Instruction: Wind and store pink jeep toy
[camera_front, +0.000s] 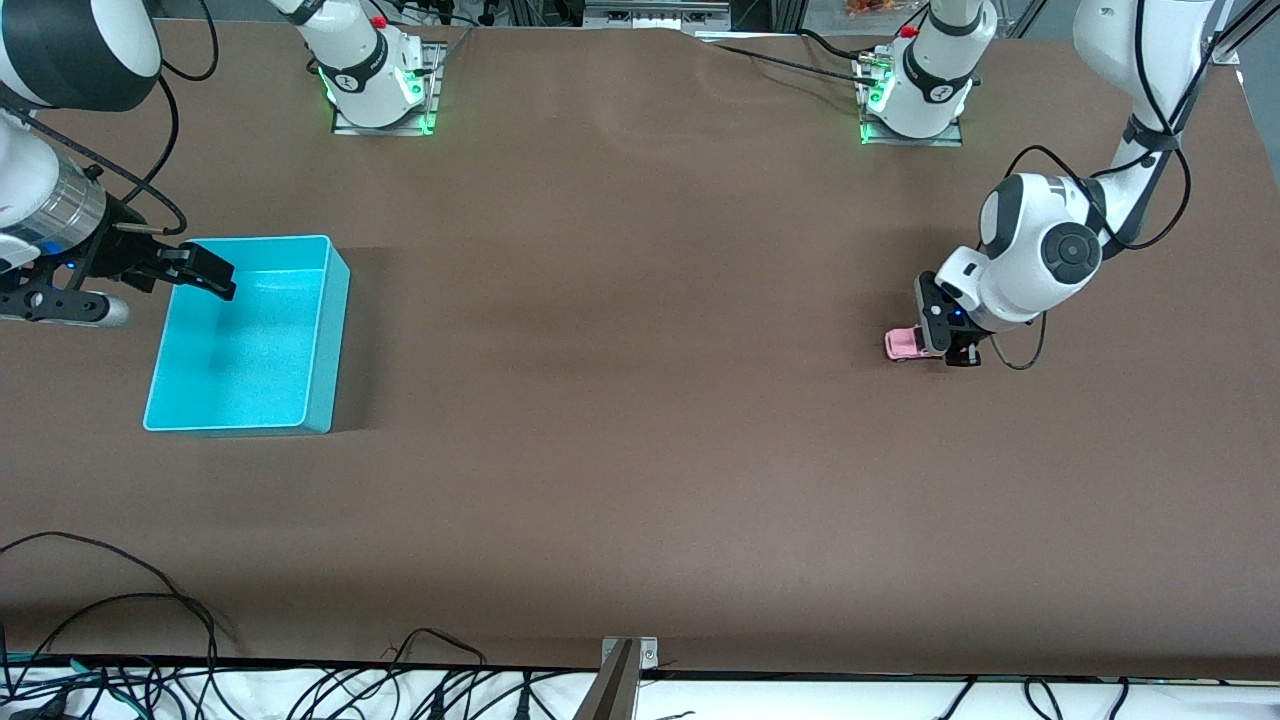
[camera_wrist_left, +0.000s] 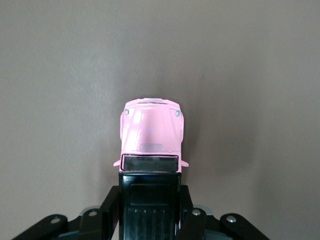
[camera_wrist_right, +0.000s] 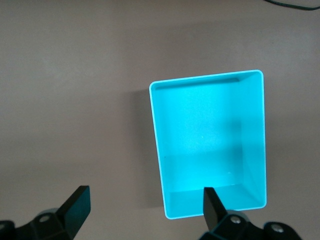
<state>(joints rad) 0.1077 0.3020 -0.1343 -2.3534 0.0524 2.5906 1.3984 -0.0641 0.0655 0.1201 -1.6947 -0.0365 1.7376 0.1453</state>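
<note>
Two arms shared a brown table (camera_front: 640, 450), and of the job only its opening step showed as under way, with storing wholly left to do. Largest on the cloth, the cyan bin (camera_front: 245, 335) sat at the middle left of the front view, toward the right arm's end, and held nothing; the right wrist view showed its bare floor and rim (camera_wrist_right: 207, 145) filling the centre right of that frame. Over the bin's edge at the far left of the front view the right gripper (camera_front: 205, 275) hung with fingers spread wide, its two dark fingertips (camera_wrist_right: 75, 205) well apart at the bottom of its wrist view; that arm waited. At the middle right of the front view the left gripper (camera_front: 950, 340) was down at the table, pressed together on the jeep (camera_front: 905, 344), which lay well apart from the bin toward the left arm's end. In the left wrist view the pink hood sat mid-frame while the fingers (camera_wrist_left: 112, 202) pinched the jeep's (camera_wrist_left: 152, 137) black roof section from both sides. Whether the wheels touched the cloth could not be told. By my judgement, winding had at most begun, and the carry across to the bin remained.
</note>
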